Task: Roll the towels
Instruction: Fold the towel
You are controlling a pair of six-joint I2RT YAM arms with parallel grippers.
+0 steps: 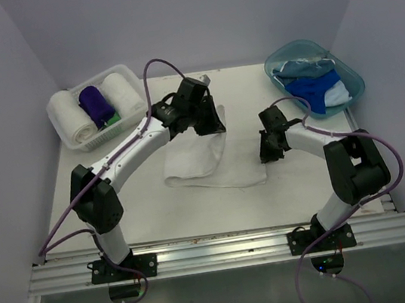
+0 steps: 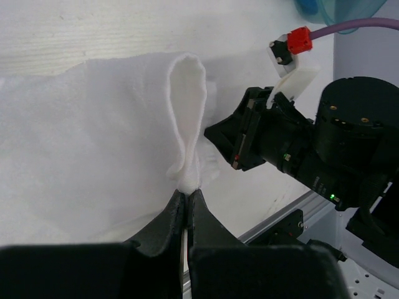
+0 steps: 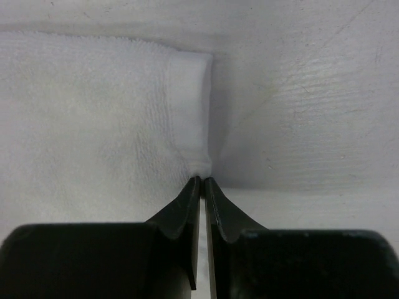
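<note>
Top external view: in the upper left of the frame stands the white lattice basket. It holds two rolled white towels with a purple towel between them and a green towel just below the purple one.

Toward the centre, the left gripper hangs over the upper edge of the white towel, which lies only partly on the table. In the left wrist view its fingers are clamped on a pinch of that cloth, and a loop of it stands up above the tips.

Right of centre, the right gripper sits low at the towel's right edge. The right wrist view shows its fingers nearly together on the hem corner.

In the upper right, the teal tub holds a royal blue towel and a pale blue towel, both unrolled.
</note>
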